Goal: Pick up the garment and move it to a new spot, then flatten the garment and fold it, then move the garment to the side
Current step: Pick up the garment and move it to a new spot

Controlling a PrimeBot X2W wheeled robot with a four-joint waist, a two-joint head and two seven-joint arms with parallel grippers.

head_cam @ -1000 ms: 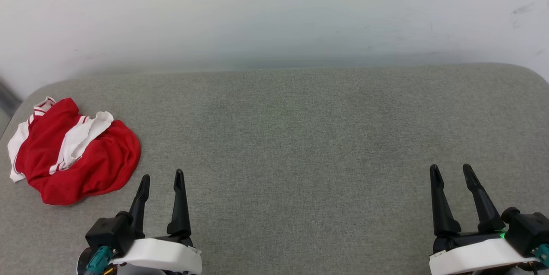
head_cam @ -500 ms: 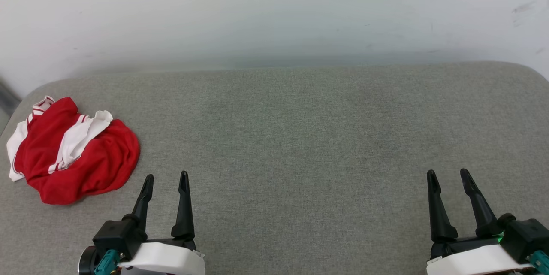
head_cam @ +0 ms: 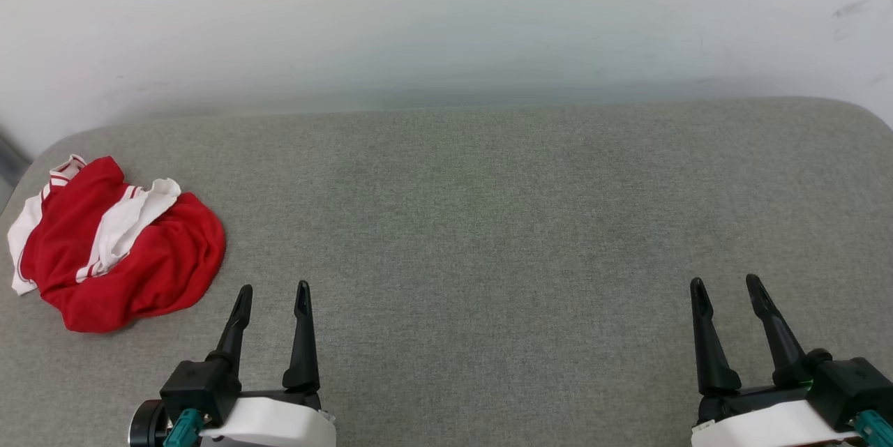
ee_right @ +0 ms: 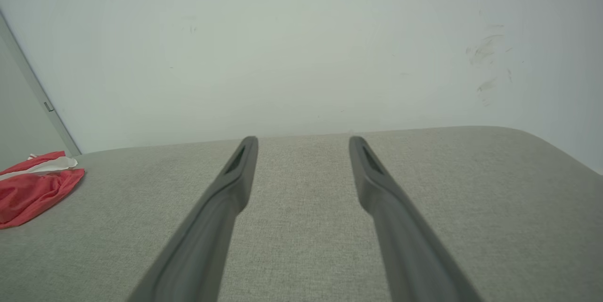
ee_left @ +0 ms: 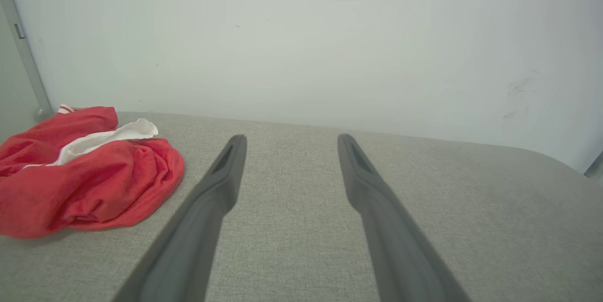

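1. The head view is giving me both grippers at once. The left gripper (head_cam: pixel 273 289) is reaching in over the near edge of the grey fabric surface (head_cam: pixel 488 224) toward its left end; the right gripper (head_cam: pixel 724 282) is doing the same toward the right end. Each is holding its two dark fingers apart, with nothing between them.
2. The left wrist view is looking low across the surface and bringing the garment (ee_left: pixel 89 184) in close. I am seeing it bunched into a red heap, with a white sleeve lying across its top and striped trim peeking out at the back.
3. The right wrist view is showing me grey scuff marks (ee_right: pixel 485 61) on the white wall (ee_right: pixel 301 47). The garment is appearing there as a small red strip at the left side.
4. The garment is lying crumpled against the left edge of the surface, toward the far left corner. It is sitting ahead and to the left of the left gripper, near but not touching, and well apart from the right gripper.
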